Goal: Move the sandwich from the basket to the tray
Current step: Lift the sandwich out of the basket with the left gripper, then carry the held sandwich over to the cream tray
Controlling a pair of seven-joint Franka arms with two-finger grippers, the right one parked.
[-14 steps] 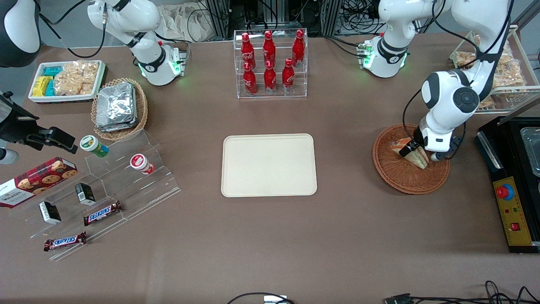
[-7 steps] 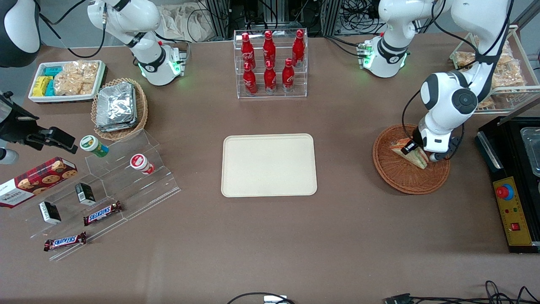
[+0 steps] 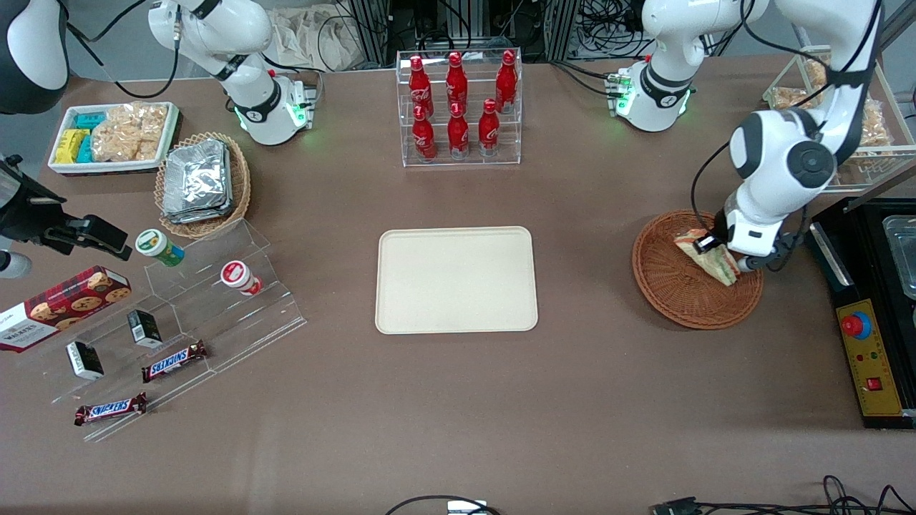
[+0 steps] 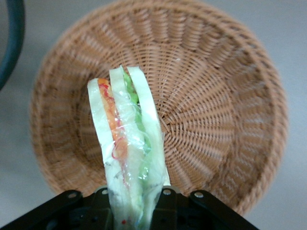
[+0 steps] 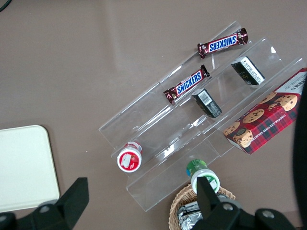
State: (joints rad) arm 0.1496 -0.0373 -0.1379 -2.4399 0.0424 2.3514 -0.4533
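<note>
Was a triangular sandwich [image 4: 127,143] of pale bread, with an orange-red layer and green layers showing through clear, crinkled wrap. Hung clamped at one end between the jaws of the gripper [image 3: 721,256], with its free end pointing out over the woven floor of the basket [image 4: 225,120]; looked lifted clear of the weave in the wrist view, though could not be confirmed from the front. Stood tilted in the front view, over the part of the basket [image 3: 673,286] nearest the working arm's end of the table. Reached down steeply from a bent white arm [image 3: 783,161], wrist just above the basket's rim. Going across the table from the parked arm's end: lay the clear acrylic step rack [image 3: 207,307] with snack bars and cups, then bare brown tabletop, then the cream-beige tray [image 3: 456,280], flat and with nothing on it. Was open tabletop again between the tray's edge and the basket. Sat just beside the basket, toward the working arm's end, a black machine [image 3: 869,315] with a red button, close to arm and rim.
</note>
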